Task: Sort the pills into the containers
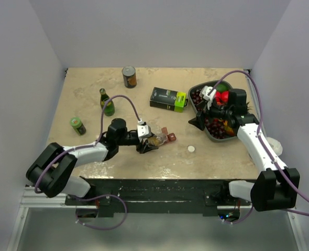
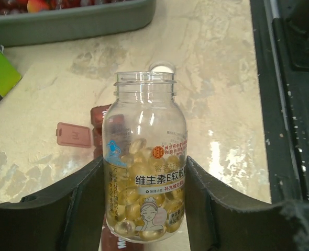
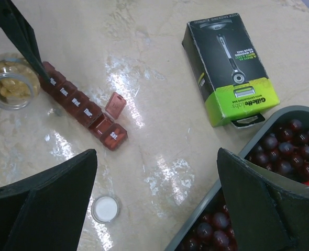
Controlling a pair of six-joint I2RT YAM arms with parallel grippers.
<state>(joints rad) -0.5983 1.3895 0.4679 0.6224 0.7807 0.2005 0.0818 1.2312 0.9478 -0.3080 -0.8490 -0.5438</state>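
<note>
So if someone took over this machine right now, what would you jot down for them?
Left tool: shut on the open pill bottle, held beside one end of the dark red pill strip.
Right tool: open and empty, by the grey tray.
Done: white cap is off and lying on the table; one strip lid is open.
Left: no pills visible in any compartment, so the sorting seems yet to do.

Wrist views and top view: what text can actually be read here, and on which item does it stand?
"维生素E软胶": pill bottle label; its smaller print is blurred.
"GilletteLabs": black-and-green box.
Red container strip, white lid labels: weekday abbreviations.
Can in the top view: unreadable.
</note>
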